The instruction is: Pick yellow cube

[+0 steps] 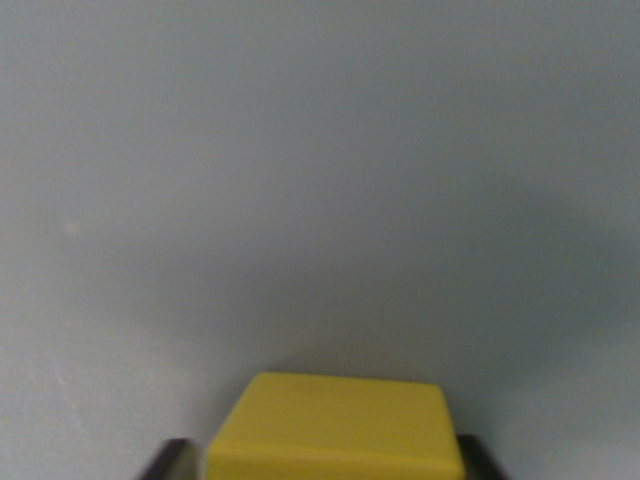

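Yellow and smooth-faced, the cube (335, 428) is sitting at the near edge of the wrist view, its top surface filling the bottom centre of the frame and its lower part running out of sight below. Two dark fingertips (168, 460) of the gripper (322, 462) are flanking it, one showing just at its left corner and the other at its right corner, each lying right against the cube's side. The jaws are standing a cube's width apart with the block between them; whether they are actually pressing on it or only bracketing it cannot be told from this blurred picture. A plain grey-blue surface (320, 180) is stretching away behind the cube toward the far side, taking up nearly the whole frame. A soft, darker shadow is spreading across that surface on the right, reaching up from beside the cube, while the left portion is looking paler and more evenly lit.
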Tool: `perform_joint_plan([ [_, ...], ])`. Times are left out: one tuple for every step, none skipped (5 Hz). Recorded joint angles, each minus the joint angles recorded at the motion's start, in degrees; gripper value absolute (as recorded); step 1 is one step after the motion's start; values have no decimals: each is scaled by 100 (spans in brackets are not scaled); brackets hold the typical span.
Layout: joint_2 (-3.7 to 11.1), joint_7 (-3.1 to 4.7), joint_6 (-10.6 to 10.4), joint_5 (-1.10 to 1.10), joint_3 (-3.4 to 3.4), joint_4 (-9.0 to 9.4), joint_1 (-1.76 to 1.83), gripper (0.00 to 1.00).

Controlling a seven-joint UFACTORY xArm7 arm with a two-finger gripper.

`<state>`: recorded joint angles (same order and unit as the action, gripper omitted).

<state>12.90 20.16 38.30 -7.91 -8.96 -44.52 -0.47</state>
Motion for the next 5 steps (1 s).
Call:
perform_joint_plan([
  [0,0,0,0,0,0,0,100],
  [-14,-4,30,4,0,-16,0,100],
  [-14,-4,30,4,0,-16,0,100],
  [-47,-14,99,14,-1,-54,1,100],
  [-47,-14,99,14,-1,-54,1,100],
])
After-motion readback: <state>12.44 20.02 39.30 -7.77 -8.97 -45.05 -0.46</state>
